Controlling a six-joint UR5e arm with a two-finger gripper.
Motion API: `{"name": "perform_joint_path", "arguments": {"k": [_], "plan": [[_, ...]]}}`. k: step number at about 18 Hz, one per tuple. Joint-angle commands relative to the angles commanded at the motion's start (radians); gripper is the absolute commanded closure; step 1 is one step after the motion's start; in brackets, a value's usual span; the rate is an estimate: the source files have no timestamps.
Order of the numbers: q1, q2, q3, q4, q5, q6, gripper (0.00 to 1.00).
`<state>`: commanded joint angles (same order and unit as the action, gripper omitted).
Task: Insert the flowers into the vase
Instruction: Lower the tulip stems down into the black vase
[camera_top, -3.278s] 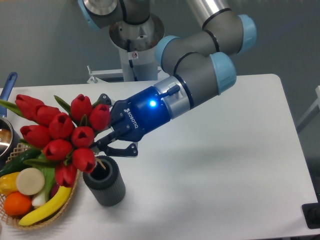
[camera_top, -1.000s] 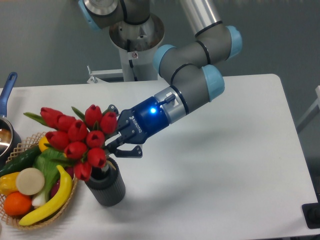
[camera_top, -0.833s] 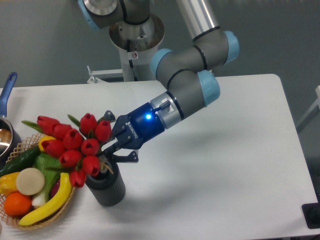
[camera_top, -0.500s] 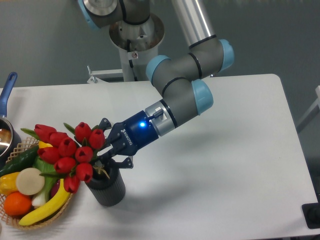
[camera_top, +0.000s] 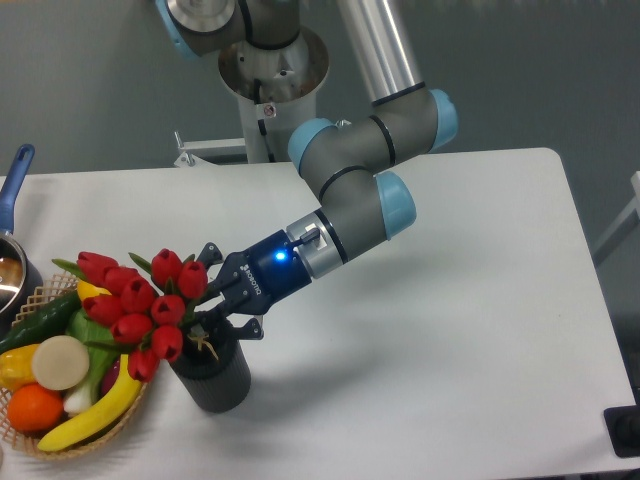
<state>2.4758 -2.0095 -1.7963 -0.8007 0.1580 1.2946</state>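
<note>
Your gripper (camera_top: 213, 312) is clamped on the flowers (camera_top: 140, 305), their stems reaching into the vase (camera_top: 212, 373) near the table's (camera_top: 450, 300) front-left corner, the red buds leaning left over the wicker basket (camera_top: 95, 425).

A single fixed camera looks down at an angle from the front of the white table (camera_top: 450, 330), facing the arm's base at the far edge. It stands at middle range, with the gripper (camera_top: 212, 308) left of centre. The wicker basket (camera_top: 60, 440) beyond the gripper's tip is cut by the left edge.
</note>
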Motion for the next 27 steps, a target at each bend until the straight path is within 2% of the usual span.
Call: {"name": "perform_joint_path", "arguments": {"k": [9,17,19,27], "plan": [[0.000,-0.040,-0.002,0.003,0.000,0.008,0.69],[0.000,-0.048,-0.015,0.003,0.011,0.008,0.65],[-0.003,-0.049,-0.017,0.002,0.055,0.006,0.62],[-0.008,-0.049,-0.015,0.002,0.055,0.003,0.50]]}}
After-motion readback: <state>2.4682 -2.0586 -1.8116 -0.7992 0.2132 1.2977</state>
